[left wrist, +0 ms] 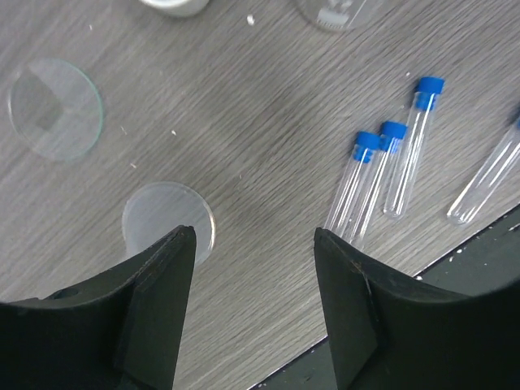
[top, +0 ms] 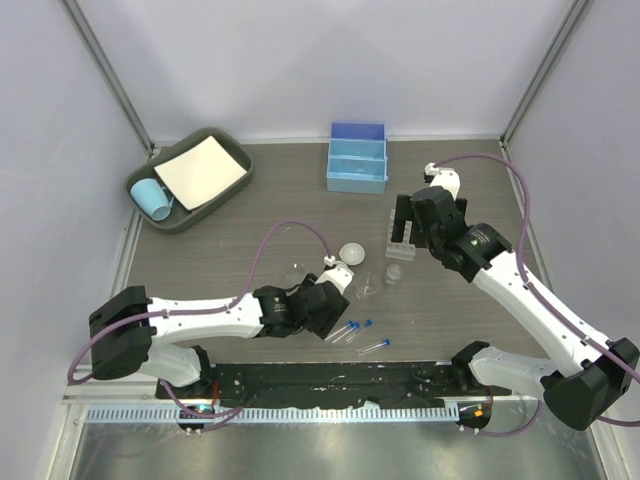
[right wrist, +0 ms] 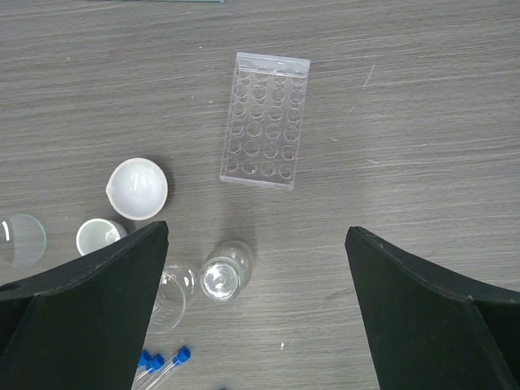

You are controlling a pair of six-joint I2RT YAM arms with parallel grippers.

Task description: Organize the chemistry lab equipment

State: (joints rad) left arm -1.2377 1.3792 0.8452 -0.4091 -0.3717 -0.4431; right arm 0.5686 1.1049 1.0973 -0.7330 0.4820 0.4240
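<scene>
Both claws are open, holding nothing. Left gripper hovers beside the tubes lying on the table; right gripper hangs above the rack and beaker.

I am looking down at the table. The left gripper is hovering just beside the tubes, which are lying near the front edge. The right gripper is hovering over the rack. A white dish, a beaker and a flask are standing between the two grippers. At the back, the blue box is sitting well apart from the grey tray, which is holding a white sheet and a cup.
</scene>
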